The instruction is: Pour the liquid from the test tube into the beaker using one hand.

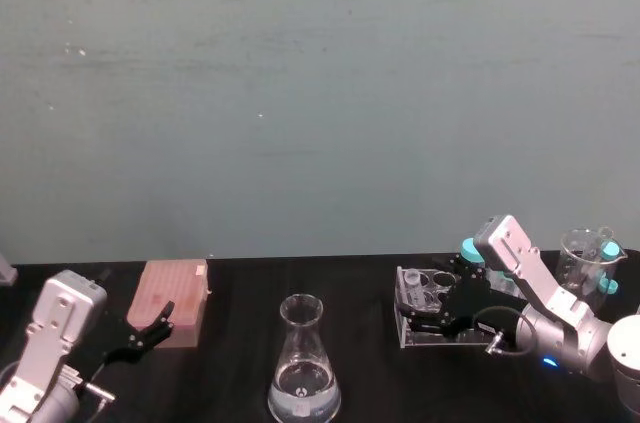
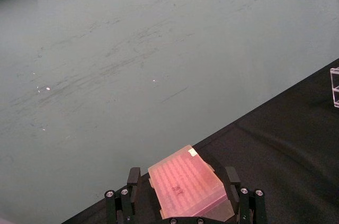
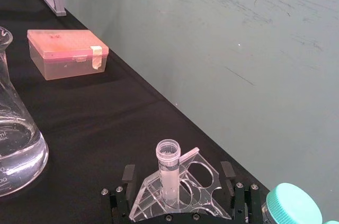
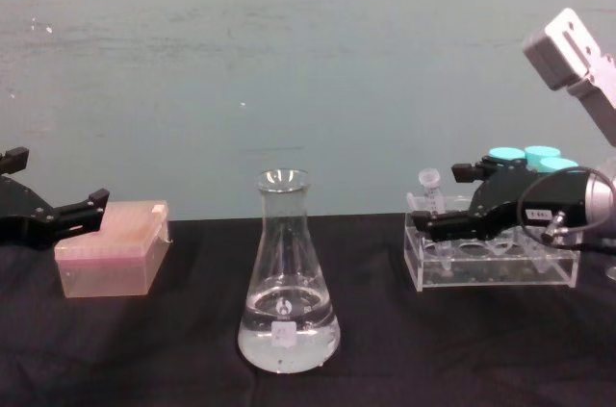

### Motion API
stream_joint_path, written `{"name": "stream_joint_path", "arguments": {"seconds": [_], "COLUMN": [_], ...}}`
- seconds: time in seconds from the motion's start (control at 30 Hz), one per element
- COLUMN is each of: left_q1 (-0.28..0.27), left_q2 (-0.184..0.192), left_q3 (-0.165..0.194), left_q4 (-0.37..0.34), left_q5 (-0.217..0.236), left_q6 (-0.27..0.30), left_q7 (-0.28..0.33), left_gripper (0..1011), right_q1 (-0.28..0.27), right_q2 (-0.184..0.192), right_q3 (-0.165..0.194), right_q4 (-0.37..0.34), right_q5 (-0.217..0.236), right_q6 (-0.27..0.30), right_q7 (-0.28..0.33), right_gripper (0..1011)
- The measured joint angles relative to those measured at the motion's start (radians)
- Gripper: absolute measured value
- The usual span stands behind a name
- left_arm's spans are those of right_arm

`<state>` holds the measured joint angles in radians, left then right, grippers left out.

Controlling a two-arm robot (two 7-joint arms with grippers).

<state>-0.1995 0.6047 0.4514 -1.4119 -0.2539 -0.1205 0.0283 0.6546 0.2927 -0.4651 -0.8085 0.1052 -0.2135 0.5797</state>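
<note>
One beaker [image 4: 287, 282], one test tube [image 3: 168, 171] — one rack [image 4: 491, 270]

One black cloth-covered tabletop [image 4: 173, 359], flat. Left, close to the rear edge: one translucent pink plastic lidded box [image 4: 111, 261], standing level. Centre, nearer the front edge: one tall clear glass conical flask [image 4: 287, 301], upright. Right, near the rear edge: one clear acrylic tube rack [image 4: 491, 267]. Far right, by the rear edge: one clear glass spouted beaker [image 1: 578, 248], upright.
</note>
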Motion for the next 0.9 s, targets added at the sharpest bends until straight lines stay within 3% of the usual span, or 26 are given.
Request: {"name": "stream_joint_path", "arguments": {"seconds": [0.9], "left_q1": [0.000], "left_q2": [0.000], "left_q3": [0.000], "left_q4": [0.000], "left_q5": [0.000], "left_q6": [0.000], "left_q7": [0.000], "left_gripper": [1000], "right_q1": [0.023], "right_q2": [-0.019], "right_q3": [0.002], "right_q4": [0.042], "right_q5": [-0.011], "right_q6": [-0.016], "right_q7": [0.000], "right_gripper": [1000]}}
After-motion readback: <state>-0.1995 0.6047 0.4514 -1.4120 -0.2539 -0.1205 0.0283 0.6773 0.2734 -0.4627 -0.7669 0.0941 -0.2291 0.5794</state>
